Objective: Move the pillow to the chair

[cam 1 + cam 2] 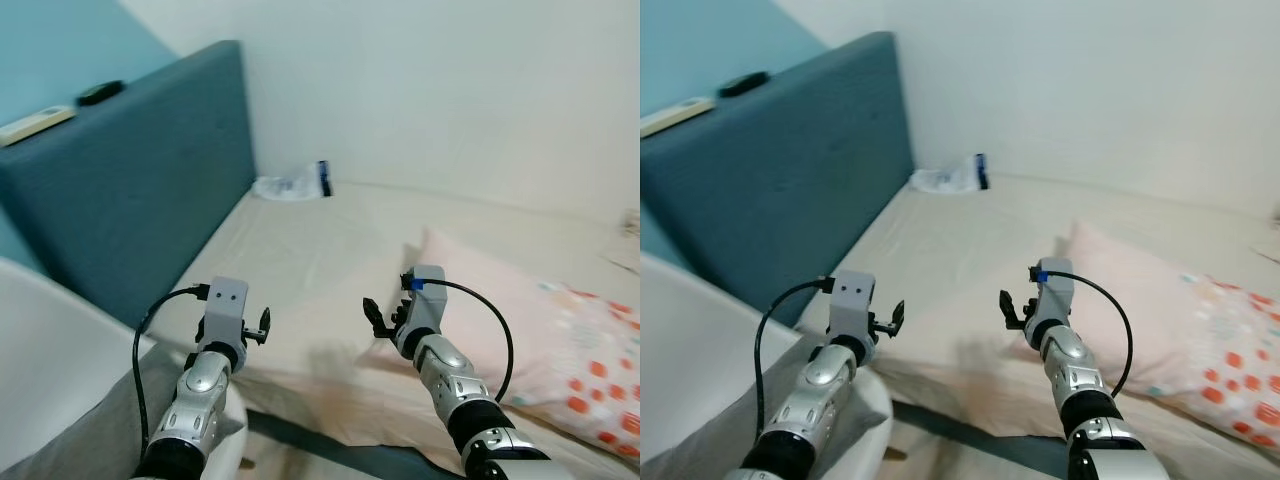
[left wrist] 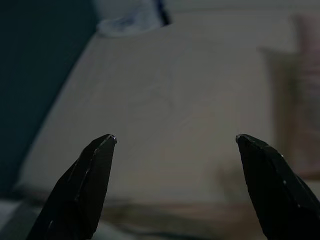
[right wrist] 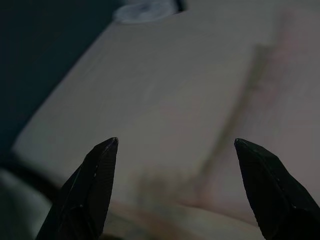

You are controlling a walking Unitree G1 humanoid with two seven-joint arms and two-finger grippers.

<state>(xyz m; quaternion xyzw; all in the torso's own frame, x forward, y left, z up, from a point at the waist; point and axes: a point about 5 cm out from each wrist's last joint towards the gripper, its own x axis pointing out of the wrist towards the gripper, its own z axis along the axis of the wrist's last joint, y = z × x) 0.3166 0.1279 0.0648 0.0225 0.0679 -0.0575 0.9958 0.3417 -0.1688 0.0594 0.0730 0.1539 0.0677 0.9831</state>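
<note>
Beige bed [image 1: 320, 250] is backed by a teal headboard [image 1: 140, 170]. Pink pillow [image 1: 520, 320] is seen lying on the bed's right side. Left gripper [image 2: 174, 142] and right gripper [image 3: 175, 145] are held spread above the sheet, nothing grasped. White chair [image 1: 50, 340] is seen at lower left.

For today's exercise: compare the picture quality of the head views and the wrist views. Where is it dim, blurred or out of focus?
Left and right eye views: evenly lit and somewhat blurred on the pale pink pillow and beige bed sheet. Left wrist view: dim, the open left gripper crisp, bed behind it soft. Right wrist view: equally dark, the open right gripper in focus, pillow edge blurred.
</note>
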